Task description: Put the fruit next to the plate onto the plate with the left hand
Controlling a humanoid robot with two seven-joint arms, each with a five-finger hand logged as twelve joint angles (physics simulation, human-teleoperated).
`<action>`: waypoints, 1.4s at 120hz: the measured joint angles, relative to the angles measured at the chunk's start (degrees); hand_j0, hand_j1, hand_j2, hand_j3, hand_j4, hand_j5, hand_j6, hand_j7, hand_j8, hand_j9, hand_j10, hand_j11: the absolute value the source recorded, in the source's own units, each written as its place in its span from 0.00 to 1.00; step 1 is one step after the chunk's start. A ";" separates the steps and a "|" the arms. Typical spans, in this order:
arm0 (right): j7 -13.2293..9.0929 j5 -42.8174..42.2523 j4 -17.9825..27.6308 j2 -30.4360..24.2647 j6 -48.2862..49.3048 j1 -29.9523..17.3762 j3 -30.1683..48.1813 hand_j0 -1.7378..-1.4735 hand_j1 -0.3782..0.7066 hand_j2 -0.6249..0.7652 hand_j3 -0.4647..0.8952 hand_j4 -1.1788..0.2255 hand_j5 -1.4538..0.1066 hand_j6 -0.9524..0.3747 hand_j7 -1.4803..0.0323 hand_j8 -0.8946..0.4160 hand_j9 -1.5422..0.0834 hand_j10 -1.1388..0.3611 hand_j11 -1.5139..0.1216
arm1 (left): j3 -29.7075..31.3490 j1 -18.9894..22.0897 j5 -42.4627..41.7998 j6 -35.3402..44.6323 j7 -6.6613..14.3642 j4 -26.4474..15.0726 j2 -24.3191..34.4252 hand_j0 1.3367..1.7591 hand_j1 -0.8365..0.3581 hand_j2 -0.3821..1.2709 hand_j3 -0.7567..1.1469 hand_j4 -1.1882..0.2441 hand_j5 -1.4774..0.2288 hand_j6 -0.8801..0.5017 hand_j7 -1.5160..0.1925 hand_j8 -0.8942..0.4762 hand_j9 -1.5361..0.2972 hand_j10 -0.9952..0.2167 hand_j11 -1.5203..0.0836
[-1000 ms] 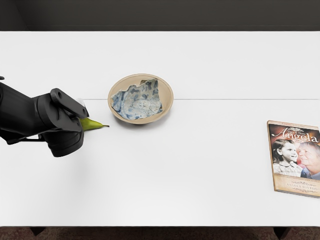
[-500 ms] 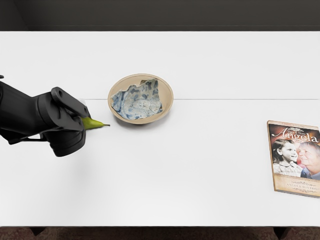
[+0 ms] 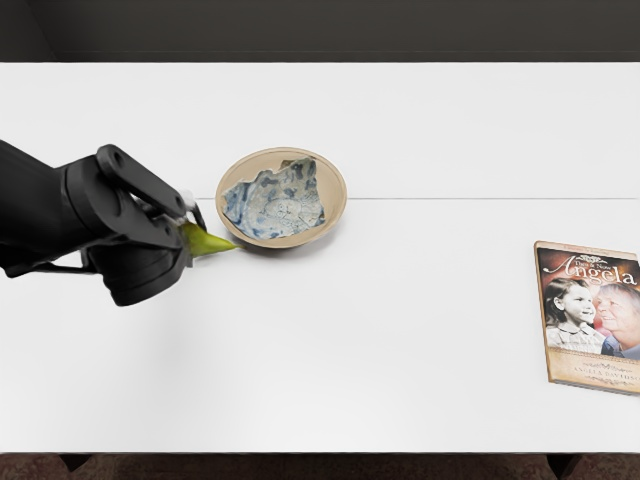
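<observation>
A book lies face-up at the white counter's right edge, its cover showing two faces.

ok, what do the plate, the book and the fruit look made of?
The plate looks like glazed ceramic: tan rim, mottled blue-white centre, soft sheen. The book looks like paper with a printed, probably glossy cover; a photo and the title "Angela" show. The green fruit, held in the left hand, has smooth, waxy-looking yellow-green skin and a pointed tip; its kind is unclear.
</observation>
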 joint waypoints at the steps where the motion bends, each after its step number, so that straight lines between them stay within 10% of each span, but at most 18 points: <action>1: 0.00 0.00 0.00 0.00 0.00 0.00 0.00 0.30 0.03 0.45 0.34 0.84 0.93 0.72 0.98 0.68 0.95 0.76 0.93 | -0.04 -0.09 0.00 -0.27 -0.15 -0.40 0.00 0.73 0.35 0.40 0.40 0.61 0.17 0.47 0.20 0.48 0.21 0.31 0.22; 52: 0.00 0.01 0.01 0.00 0.00 0.00 0.00 0.30 0.03 0.45 0.34 0.84 0.93 0.72 0.98 0.68 0.95 0.76 0.93 | -2.31 -9.13 -4.61 -7.70 -8.52 -4.87 0.00 0.74 0.34 0.51 0.40 0.57 0.14 0.48 0.19 0.48 0.20 0.17 0.21; 122: 0.00 0.00 0.00 0.00 0.00 0.00 0.00 0.30 0.03 0.45 0.34 0.84 0.93 0.72 0.98 0.68 0.95 0.76 0.93 | -3.59 -5.39 -9.88 -7.74 -9.19 9.90 0.00 0.74 0.44 0.40 0.40 0.48 0.14 0.43 0.23 0.41 0.21 0.11 0.23; 158: 0.00 0.00 0.00 0.00 0.00 0.00 0.00 0.30 0.03 0.45 0.34 0.84 0.93 0.72 0.98 0.68 0.95 0.76 0.93 | -3.89 -7.35 -8.62 -7.51 -9.11 12.02 0.00 0.76 0.82 0.28 0.40 0.71 0.66 0.55 0.70 0.57 0.66 0.59 0.74; 168: 0.00 0.01 0.01 0.00 0.00 0.00 0.00 0.30 0.03 0.45 0.34 0.84 0.93 0.72 0.98 0.68 0.95 0.76 0.93 | -3.88 -11.05 -8.24 -17.86 -8.51 7.97 13.04 0.76 0.87 0.26 0.40 0.74 0.72 0.57 0.75 0.59 0.71 0.66 0.80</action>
